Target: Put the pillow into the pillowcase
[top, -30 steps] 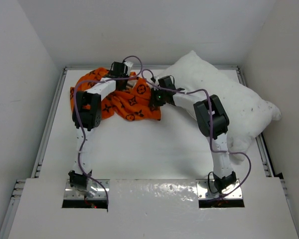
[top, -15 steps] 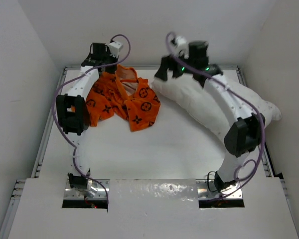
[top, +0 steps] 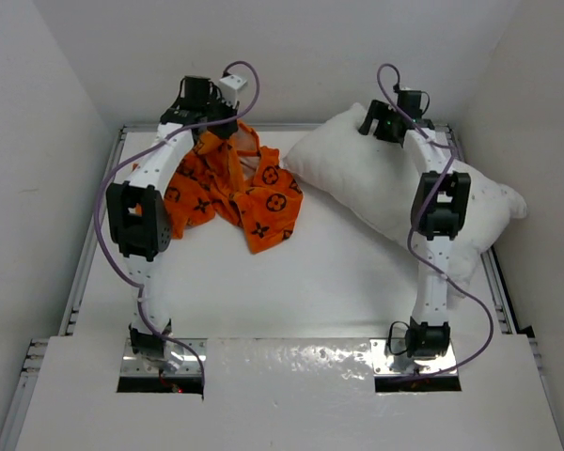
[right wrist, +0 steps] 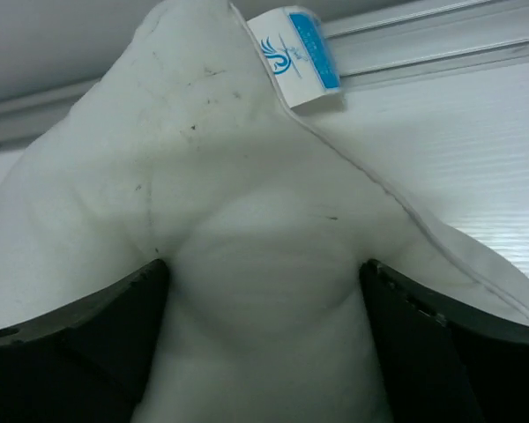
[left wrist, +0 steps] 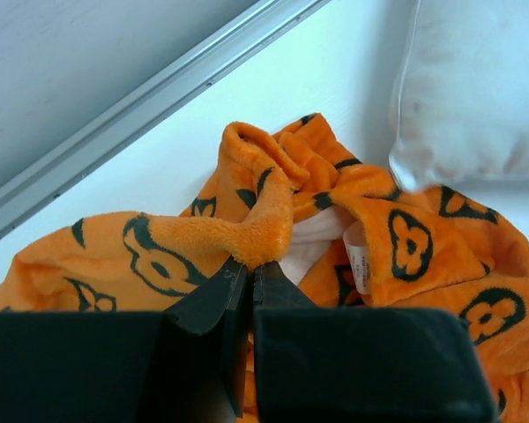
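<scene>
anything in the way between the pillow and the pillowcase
Nothing visible stands between them: the pillow lies right beside the pillowcase, its near corner at the orange fabric. The case is bunched in a heap, though, with the left gripper pinching one fold, so no open mouth faces the pillow.

Plump white pillow lies diagonally, just right of the crumpled orange, brown-patterned pillowcase.

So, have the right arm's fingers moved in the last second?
Yes. The right fingers left the pillowcase and swung toward the back rail, now straddling the pillow at its far corner.
</scene>
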Motion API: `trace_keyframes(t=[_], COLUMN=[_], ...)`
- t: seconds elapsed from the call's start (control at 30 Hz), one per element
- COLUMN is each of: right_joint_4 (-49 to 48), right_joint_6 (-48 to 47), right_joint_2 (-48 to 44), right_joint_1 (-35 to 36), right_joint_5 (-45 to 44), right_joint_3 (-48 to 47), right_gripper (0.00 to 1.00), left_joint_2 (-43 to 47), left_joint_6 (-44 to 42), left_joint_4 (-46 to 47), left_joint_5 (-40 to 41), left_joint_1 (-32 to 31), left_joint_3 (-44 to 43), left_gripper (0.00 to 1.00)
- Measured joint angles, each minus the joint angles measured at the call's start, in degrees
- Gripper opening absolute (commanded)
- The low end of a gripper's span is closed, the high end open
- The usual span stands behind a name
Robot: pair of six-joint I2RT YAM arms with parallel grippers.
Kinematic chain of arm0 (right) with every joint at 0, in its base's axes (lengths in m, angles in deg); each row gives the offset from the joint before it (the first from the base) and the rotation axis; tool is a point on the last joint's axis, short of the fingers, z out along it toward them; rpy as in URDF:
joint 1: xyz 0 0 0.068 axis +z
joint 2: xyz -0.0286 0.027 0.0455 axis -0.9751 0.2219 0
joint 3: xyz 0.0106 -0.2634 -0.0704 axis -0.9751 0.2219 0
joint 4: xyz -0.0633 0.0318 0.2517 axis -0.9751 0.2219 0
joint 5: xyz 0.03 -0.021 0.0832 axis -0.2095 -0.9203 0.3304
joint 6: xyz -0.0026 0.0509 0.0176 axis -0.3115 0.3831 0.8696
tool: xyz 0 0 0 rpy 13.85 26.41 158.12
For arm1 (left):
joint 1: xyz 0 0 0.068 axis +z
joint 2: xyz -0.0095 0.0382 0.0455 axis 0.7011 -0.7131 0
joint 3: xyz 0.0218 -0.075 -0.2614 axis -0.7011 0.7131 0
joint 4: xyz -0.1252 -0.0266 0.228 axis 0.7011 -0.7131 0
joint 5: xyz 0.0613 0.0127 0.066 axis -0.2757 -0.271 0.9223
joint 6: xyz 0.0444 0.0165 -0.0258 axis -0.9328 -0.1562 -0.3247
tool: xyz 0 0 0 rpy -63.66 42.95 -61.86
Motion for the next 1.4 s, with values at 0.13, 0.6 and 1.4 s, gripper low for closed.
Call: trace_keyframes(t=[0.13, 0.6, 1.4], right_joint_4=[-5.05, 3.43, -21.55], right_joint_6=[-1.64, -16.92, -2.14], right_joint_2=[-2.10, -32.26, -26.12], right_joint_1=[-0.09, 15.15, 18.34], right_joint_5=[10.19, 32.39, 41.33], right_joint_3=[7.17, 27.26, 36.92], right_gripper=[0.01, 0.00, 0.00], left_joint_2=[0.00, -1.22, 2.01], left_joint_6=[1.27, 0.66, -14.91], left_joint_4=[0.02, -0.15, -18.10], left_joint_5=[0.94, 0.31, -16.48], left_joint_1=[0.11, 0.11, 7.76], left_joint_3=[0.00, -5.95, -0.04], left_gripper=[0.00, 0.00, 0.00])
